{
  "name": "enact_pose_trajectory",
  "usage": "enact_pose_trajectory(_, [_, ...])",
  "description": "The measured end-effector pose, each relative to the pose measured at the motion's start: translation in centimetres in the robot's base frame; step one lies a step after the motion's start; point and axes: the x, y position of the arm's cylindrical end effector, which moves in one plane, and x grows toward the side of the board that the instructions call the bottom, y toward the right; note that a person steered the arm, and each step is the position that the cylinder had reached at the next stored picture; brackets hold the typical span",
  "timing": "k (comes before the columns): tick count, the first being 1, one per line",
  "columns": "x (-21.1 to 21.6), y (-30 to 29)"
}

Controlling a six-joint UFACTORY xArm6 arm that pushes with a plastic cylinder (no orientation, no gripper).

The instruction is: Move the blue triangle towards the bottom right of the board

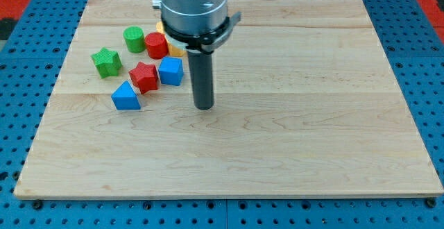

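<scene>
The blue triangle (125, 96) lies on the wooden board (291, 139) at the view's left, just below and left of a red star (144, 76). My tip (203, 107) rests on the board to the right of the blue triangle, with a clear gap between them. It stands just right of and below a blue cube-like block (171, 71), not touching it.
A green star (106, 62), a green cylinder (134, 39) and a red cylinder (156, 45) sit at the upper left. A yellow block (175, 49) is partly hidden behind the arm. Blue pegboard surrounds the board.
</scene>
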Motion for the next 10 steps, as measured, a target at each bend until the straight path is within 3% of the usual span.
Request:
enact_pose_trajectory(2, [0.3,6.0])
enact_pose_trajectory(3, [4.7,5.5])
enact_pose_trajectory(4, [9.7,-0.7])
enact_pose_trajectory(5, [9.7,-13.9])
enact_pose_trajectory(6, [6.1,-23.8])
enact_pose_trajectory(7, [3.5,-26.6])
enact_pose_trajectory(10, [4.6,-26.6])
